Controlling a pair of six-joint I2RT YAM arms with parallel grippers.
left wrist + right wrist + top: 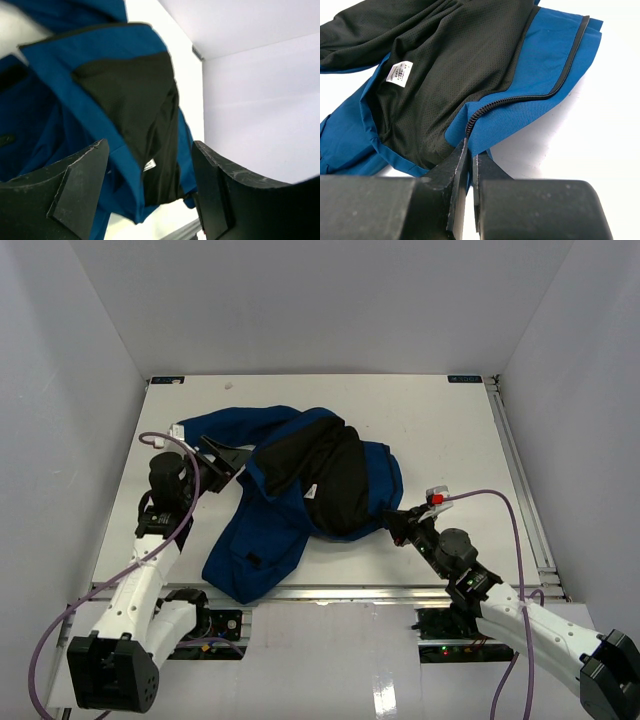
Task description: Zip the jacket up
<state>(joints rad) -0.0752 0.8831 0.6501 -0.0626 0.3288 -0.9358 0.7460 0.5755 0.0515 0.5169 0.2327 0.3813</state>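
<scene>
1. Royal-blue soft fabric jacket (262, 535) lies crumpled and open on the flat white table (440, 430), left of centre. One fold reaches close to the near edge. Black mesh lining (335, 480) is turned up in the middle, and a sleeve trails off to the far left.
2. Right gripper (397, 524), nearest the arm bases, sits low at the jacket's right-hand edge. Its wrist view shows the jaws closed to a thin slit on the blue front edge, just where the black zipper teeth (520, 100) run out.
3. Left gripper (226, 456) is farther back on the left, at the jacket's upper-left fold. Its jaws are spread wide with nothing between them. Cannot tell whether a fingertip touches cloth.
4. Step in hand, as I read it: sorting out the two front edges. One side is pinned and the other is not yet taken. No zipping has begun, since the front lies open with the lining exposed.
5. Next move calls for the left gripper to find the opposite zipper edge and bring it alongside the pinned one, so the bottom ends can meet. No slider shows in any view.
6. Views compared:
   - Right wrist alone shows the zipper teeth and the small white label (398, 73) clearly.
   - Overhead reduces the label to a speck and loses the zipper, but it alone gives the whole layout and both arms.
   - Left wrist shows its own wide jaws and the lining from well above the table.
</scene>
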